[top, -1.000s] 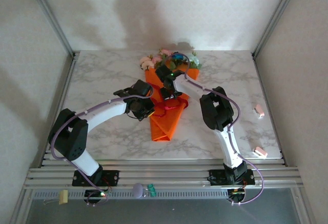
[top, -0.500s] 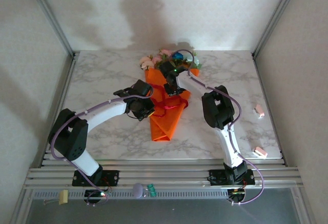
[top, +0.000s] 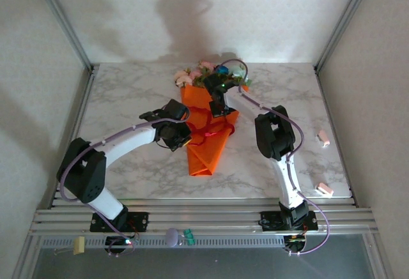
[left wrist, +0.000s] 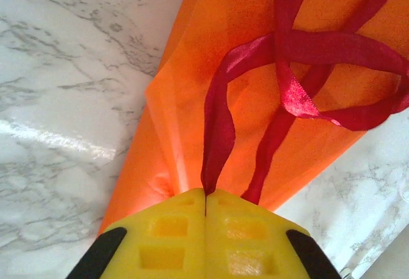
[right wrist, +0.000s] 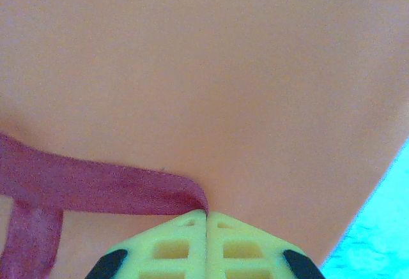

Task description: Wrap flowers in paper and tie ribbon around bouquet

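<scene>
my left gripper (left wrist: 206,193) is pressed together, pinching a strand of the thin red satin ribbon (left wrist: 332,46), which loops and crosses over the slim orange paper cone bouquet (top: 206,148) lying on the white marble table (top: 128,100). my right gripper (right wrist: 206,212) pinches another ribbon strand just over the orange paper, near the pink and pale flower heads (top: 203,69) at the cone's far end.

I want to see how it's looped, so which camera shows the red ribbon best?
Left wrist: the ribbon crosses and loops clearly over the orange paper, one end in the shut left pincer. Top external shows a small red patch; right wrist a blurred strip at the right pincer.
</scene>
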Robot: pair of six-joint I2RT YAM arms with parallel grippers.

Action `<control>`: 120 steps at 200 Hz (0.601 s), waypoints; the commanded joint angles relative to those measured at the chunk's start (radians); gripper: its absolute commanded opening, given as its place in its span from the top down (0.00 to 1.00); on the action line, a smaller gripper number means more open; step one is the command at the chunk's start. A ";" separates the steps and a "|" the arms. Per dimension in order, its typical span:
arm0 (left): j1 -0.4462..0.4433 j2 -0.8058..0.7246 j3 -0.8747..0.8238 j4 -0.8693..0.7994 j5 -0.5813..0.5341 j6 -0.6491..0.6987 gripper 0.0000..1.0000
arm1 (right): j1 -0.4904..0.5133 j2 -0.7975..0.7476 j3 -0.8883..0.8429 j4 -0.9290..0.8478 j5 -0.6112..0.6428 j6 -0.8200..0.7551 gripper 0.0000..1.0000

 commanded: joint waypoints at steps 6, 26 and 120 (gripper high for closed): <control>0.024 -0.091 -0.031 -0.098 -0.065 0.014 1.00 | -0.065 -0.111 -0.051 0.002 0.037 0.041 1.00; 0.056 -0.134 -0.049 -0.130 -0.093 0.024 1.00 | -0.096 -0.142 -0.092 0.017 0.026 0.043 1.00; 0.191 -0.185 0.043 -0.285 -0.311 0.125 1.00 | -0.177 -0.242 -0.205 0.047 0.041 0.058 1.00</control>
